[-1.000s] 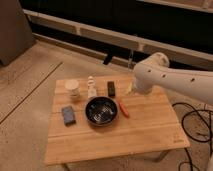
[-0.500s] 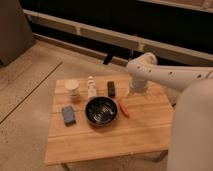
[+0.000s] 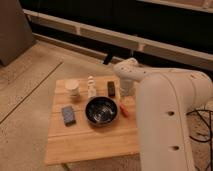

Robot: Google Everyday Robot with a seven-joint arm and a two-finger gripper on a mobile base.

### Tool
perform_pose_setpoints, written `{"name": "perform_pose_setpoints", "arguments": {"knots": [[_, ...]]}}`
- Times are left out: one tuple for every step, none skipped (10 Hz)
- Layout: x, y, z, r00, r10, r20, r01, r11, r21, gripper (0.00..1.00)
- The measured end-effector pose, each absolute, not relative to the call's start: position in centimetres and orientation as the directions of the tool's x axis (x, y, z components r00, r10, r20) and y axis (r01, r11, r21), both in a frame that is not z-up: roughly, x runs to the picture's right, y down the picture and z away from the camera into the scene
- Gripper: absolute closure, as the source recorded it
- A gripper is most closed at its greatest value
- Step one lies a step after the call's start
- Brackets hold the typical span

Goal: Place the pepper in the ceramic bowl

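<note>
Finds the claw (image 3: 126, 89) hanging over the far right part of the table (image 3: 90, 145), just beside the small dark block (image 3: 111, 89) and on the far side of the pepper (image 3: 123, 108). Cannot tell whether spread or closed.

Finds the pepper flat on the table near the middle, just right of the ceramic bowl (image 3: 101, 111), close to its rim but outside it. Lies toward the near edge from the claw and below it, long axis slanting from far-left to near-right. Judges the coming move as a short reach toward the near edge and a descent, with the wrist turned to grip across that slant, not along it. Has only one arm (image 3: 165, 120) to reckon with, reaching in from the right.

Against half a second ago: puts the claw a little closer to the left edge, nearer the dark block, and loses the near right corner of the table behind the big white arm. Sees no shift in the pepper, the bowl, the cream cup (image 3: 73, 89) or the blue-grey pad (image 3: 68, 115).
</note>
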State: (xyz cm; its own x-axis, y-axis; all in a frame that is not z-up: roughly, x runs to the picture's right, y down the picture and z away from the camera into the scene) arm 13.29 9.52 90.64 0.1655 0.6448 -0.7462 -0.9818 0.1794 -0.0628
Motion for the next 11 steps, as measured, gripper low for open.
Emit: {"name": "perform_pose_setpoints", "arguments": {"knots": [[13.2,9.9,91.4,0.17,0.63,-0.758,-0.982,0.176,-0.073,0.36],[13.2,10.0,91.9,0.175,0.62,-0.765,-0.981,0.178,-0.08,0.41],[13.4,10.2,92.6,0.186,0.603,-0.775,-0.979,0.182,-0.092,0.55],[13.6,10.3,92.9,0.192,0.595,-0.78,-0.978,0.186,-0.098,0.65],[13.7,10.4,93.3,0.201,0.587,-0.784,-0.975,0.195,-0.104,0.75],[13.7,10.2,93.6,0.216,0.584,-0.783,-0.971,0.21,-0.112,0.89],[13.7,9.9,93.8,0.225,0.586,-0.778,-0.969,0.218,-0.116,0.97],[13.6,9.6,94.0,0.229,0.594,-0.771,-0.968,0.22,-0.117,1.0],[13.6,8.4,93.8,0.231,0.619,-0.751,-0.968,0.223,-0.115,1.0],[13.6,6.2,93.1,0.23,0.663,-0.712,-0.969,0.227,-0.101,1.0],[13.6,4.0,92.1,0.229,0.702,-0.674,-0.969,0.234,-0.086,1.0]]}}
